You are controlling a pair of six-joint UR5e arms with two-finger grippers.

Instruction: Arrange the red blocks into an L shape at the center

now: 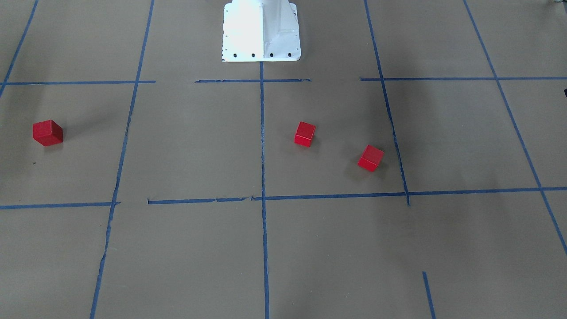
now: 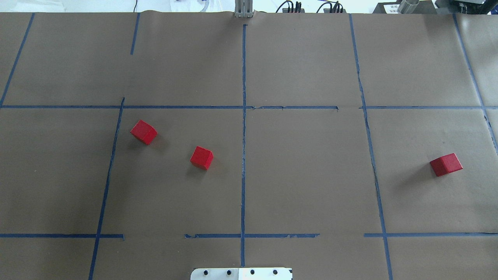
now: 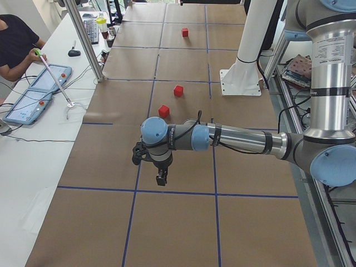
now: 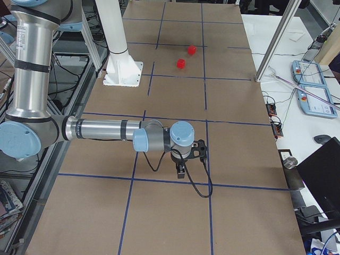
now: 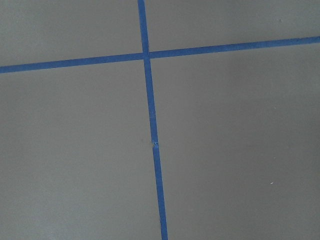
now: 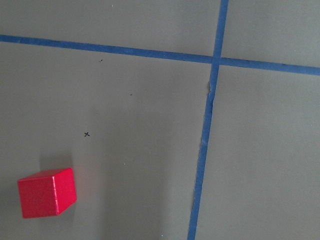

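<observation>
Front view: three matte bright-red cubes, plain faces, none touching. The lone block [image 1: 48,133] sits far out at 9 o'clock from the center [image 1: 212,141]. The inner block [image 1: 304,134] is inside the center square, near the blue tape line [image 1: 262,133] at its 9 o'clock. The outer block [image 1: 370,158] is at 4 o'clock of the inner one, near the square's edge. Overhead: lone block at 3 o'clock, the pair at 9 o'clock. Left side view: left gripper [image 3: 160,177] hangs over bare paper, pointing down; can't tell if its fingers are parted. Right side view: right gripper [image 4: 181,170] hangs likewise; can't tell either. Left wrist: tape cross [image 5: 146,55] on paper. Right wrist: lone block at 7 o'clock, top and two side faces showing.
</observation>
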